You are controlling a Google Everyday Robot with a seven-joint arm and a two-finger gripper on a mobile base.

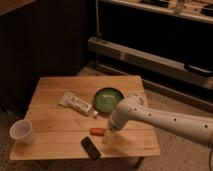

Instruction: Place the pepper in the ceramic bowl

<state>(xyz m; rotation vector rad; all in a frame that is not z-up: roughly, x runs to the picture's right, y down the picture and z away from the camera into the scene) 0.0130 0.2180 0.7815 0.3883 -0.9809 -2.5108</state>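
The red-orange pepper (97, 131) lies on the wooden table (55, 90) near the front middle. The green ceramic bowl (108, 99) sits behind it, toward the table's right back. My white arm reaches in from the right, and the gripper (107, 137) hangs low over the table just right of the pepper, close to its right end. The arm's wrist hides part of the bowl's front right rim.
A flat black phone-like object (90, 148) lies near the front edge, below the pepper. A white paper cup (22, 132) stands at the front left. A white tube-like package (77, 104) lies left of the bowl. Dark shelving stands behind the table.
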